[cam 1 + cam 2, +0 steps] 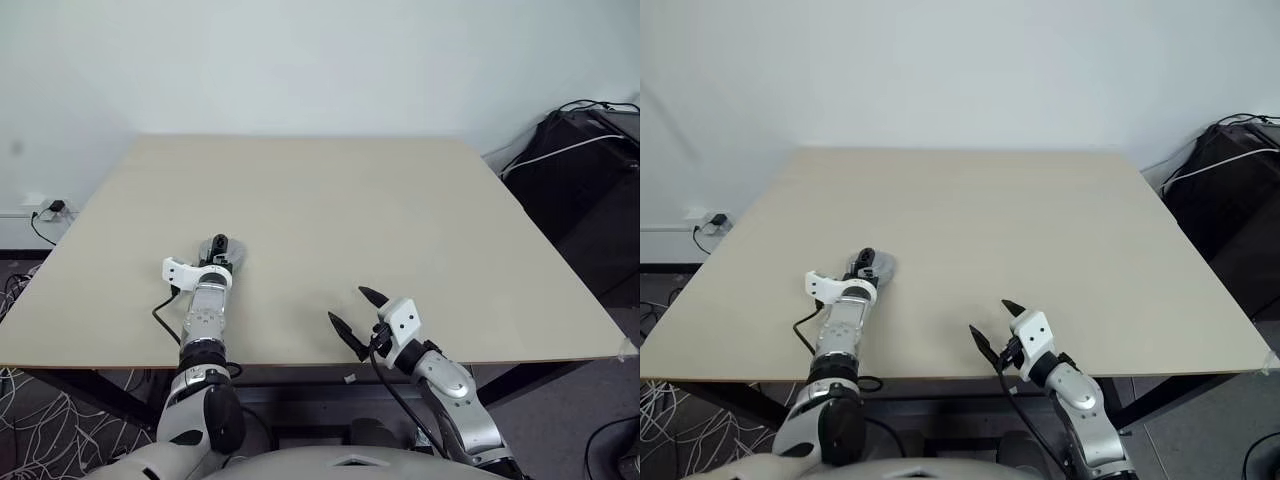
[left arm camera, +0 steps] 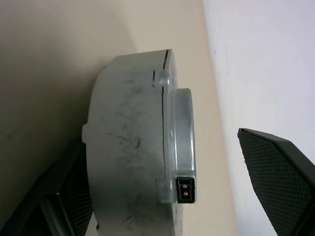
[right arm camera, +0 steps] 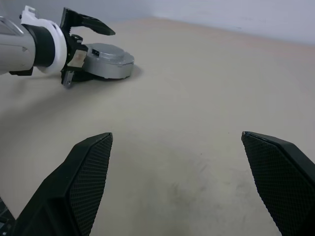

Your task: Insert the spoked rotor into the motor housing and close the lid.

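Fingers of the left gripper (image 3: pixel 83 46) stand apart above and below the housing (image 3: pixel 109 61), a closed silver-grey disc lying flat on the table (image 1: pixel 400 220); the upper one is clear of the lid, while the lower one is half hidden under the body, so contact there is unclear. A small two-pin socket shows on its rim. From the head, the arm covers most of it. Right gripper (image 1: pixel 353 316) hovers spread wide and empty near the table's front edge.
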